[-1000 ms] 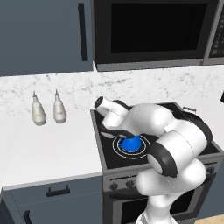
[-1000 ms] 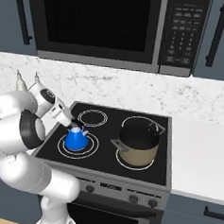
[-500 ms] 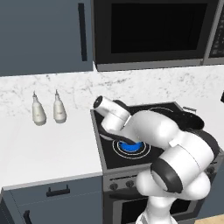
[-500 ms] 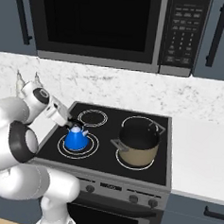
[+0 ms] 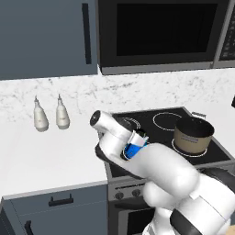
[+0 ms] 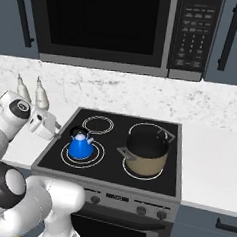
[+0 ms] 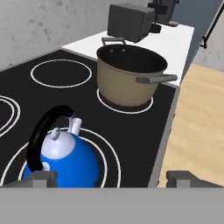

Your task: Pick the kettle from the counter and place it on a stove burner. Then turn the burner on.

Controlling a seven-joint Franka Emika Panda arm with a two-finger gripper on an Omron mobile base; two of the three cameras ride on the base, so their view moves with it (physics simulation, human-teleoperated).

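Note:
The blue kettle (image 6: 81, 147) stands upright on the large front-left stove burner (image 6: 95, 158) of the black cooktop. My gripper (image 6: 58, 132) hangs open just left of it, over the cooktop's edge, fingers apart and holding nothing. In the hand view the kettle (image 7: 63, 161) sits close ahead, nearer the left fingertip (image 7: 41, 176) than the gripper's (image 7: 111, 179) middle, inside the burner's (image 7: 111, 151) white rings. In the left base view my arm hides most of the kettle (image 5: 133, 149), with the gripper (image 5: 140, 137) beside it. The white counter (image 5: 46, 156) lies to the left.
A tan pot (image 6: 145, 152) occupies the front-right burner. Two white bottles (image 5: 50, 115) stand at the counter's back. Knobs (image 6: 141, 210) line the stove front below the cooktop. A microwave (image 6: 107, 24) hangs above. A dark box (image 7: 131, 22) sits on the far counter.
The hand has drawn back to the left, away from the kettle, and the arm has swung round. The kettle stays on the burner.

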